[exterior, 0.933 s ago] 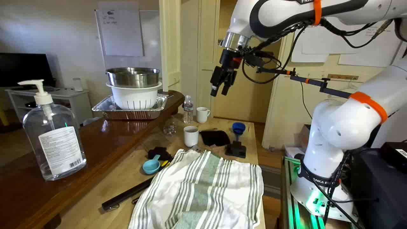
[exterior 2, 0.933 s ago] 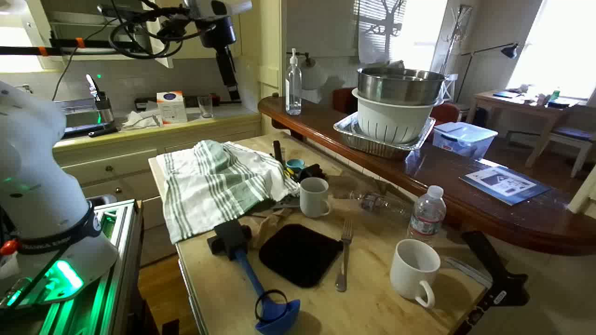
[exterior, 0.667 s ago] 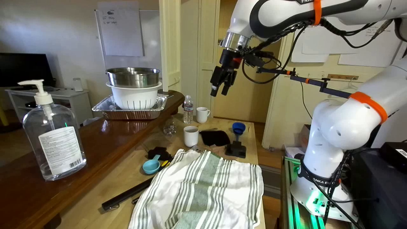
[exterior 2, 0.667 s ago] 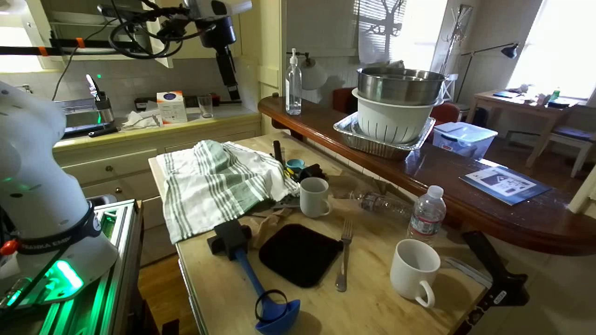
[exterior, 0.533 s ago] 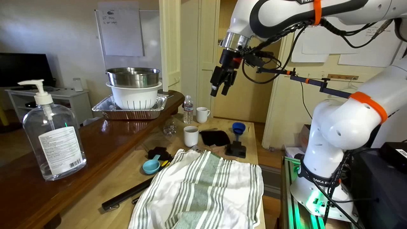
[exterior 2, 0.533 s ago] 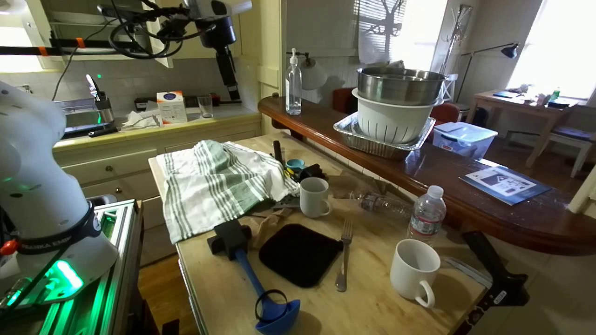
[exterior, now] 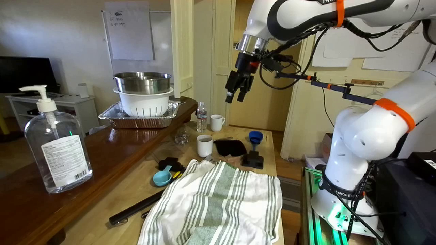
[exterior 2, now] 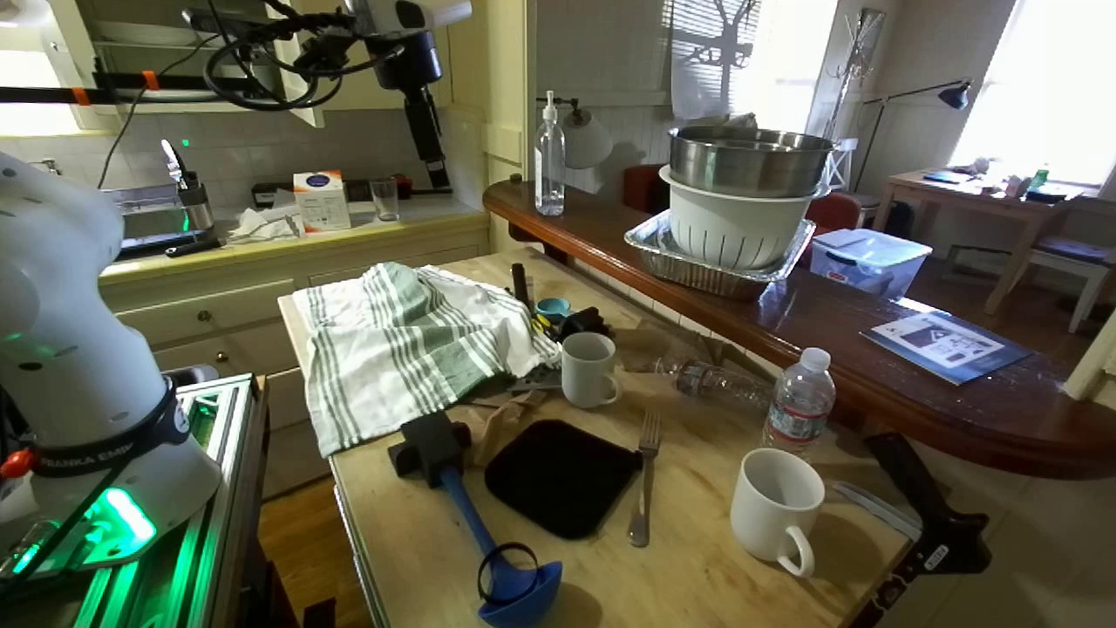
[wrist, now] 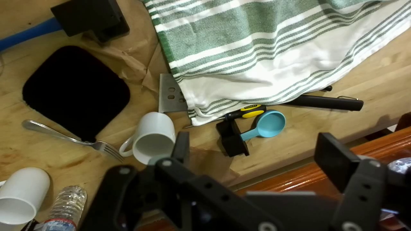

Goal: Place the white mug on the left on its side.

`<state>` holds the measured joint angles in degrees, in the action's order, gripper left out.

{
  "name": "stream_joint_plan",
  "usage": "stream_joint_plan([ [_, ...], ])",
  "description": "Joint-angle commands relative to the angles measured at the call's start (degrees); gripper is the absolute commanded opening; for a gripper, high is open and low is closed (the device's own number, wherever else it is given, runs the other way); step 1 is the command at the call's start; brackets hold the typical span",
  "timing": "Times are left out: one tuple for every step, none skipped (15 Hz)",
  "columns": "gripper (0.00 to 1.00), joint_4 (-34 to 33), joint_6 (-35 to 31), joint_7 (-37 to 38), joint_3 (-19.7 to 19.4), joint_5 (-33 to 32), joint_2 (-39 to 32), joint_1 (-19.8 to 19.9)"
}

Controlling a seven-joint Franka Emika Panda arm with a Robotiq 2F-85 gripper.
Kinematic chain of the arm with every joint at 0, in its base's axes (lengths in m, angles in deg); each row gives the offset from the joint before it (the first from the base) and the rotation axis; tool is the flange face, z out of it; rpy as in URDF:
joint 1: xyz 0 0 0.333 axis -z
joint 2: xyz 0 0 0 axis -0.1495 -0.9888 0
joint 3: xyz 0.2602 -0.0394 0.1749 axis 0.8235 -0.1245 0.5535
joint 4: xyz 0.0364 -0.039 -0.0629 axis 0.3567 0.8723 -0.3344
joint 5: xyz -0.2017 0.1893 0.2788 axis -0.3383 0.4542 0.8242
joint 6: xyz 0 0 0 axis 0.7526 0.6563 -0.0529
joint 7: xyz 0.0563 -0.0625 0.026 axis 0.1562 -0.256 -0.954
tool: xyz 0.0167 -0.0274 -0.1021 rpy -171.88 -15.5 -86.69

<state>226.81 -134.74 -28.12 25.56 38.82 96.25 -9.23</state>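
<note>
Two near-identical white mugs stand upright on the wooden table. The white mug on the left in both exterior views (exterior: pixel 204 145) (exterior 2: pixel 588 370) stands by the towel's edge; in the wrist view (wrist: pixel 154 136) its handle points left. The other white mug (exterior: pixel 217 123) (exterior 2: pixel 776 506) stands near the upright water bottle; in the wrist view it is cut by the left edge (wrist: pixel 24 194). My gripper (exterior: pixel 235 97) (exterior 2: pixel 438 177) hangs high above the table, apart from both mugs. In the wrist view my gripper (wrist: pixel 255 147) is open, with nothing between its fingers.
A striped towel (exterior: pixel 218 204), black pad (exterior 2: pixel 562 478), blue-handled tool (exterior 2: pixel 471 515), fork (exterior 2: pixel 645 480), teal scoop (wrist: pixel 271 123) and water bottle (exterior 2: pixel 798 401) lie or stand around the mugs. A raised wooden counter (exterior 2: pixel 610 253) bears the bowl stack (exterior 2: pixel 741 196) and sanitizer bottle (exterior: pixel 58 149).
</note>
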Motion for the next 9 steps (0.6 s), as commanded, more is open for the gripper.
stream_joint_plan([
  [1.00, -0.1, 0.1, -0.1, 0.2, 0.1, 0.0, 0.2],
  [1.00, -1.2, -0.5, 0.3, -1.6, 3.4, -3.4, -0.2],
  [1.00, -1.7, -1.0, 0.5, -2.8, 5.8, -5.5, -0.3],
  [1.00, -2.4, -0.8, 0.4, -3.8, 7.1, -7.9, 0.3],
  [1.00, -2.7, -2.0, 0.7, -4.7, 7.9, -10.2, 1.4],
  [1.00, -3.3, -3.0, 0.8, -5.8, 8.9, -12.8, 2.2],
  [1.00, -4.3, -3.9, 1.1, -6.8, 9.7, -15.6, 2.9],
  [1.00, -5.2, -5.4, 1.8, -7.5, 10.6, -18.2, 3.7],
  [1.00, -6.9, -5.8, 2.6, -8.2, 11.4, -21.5, 4.2],
])
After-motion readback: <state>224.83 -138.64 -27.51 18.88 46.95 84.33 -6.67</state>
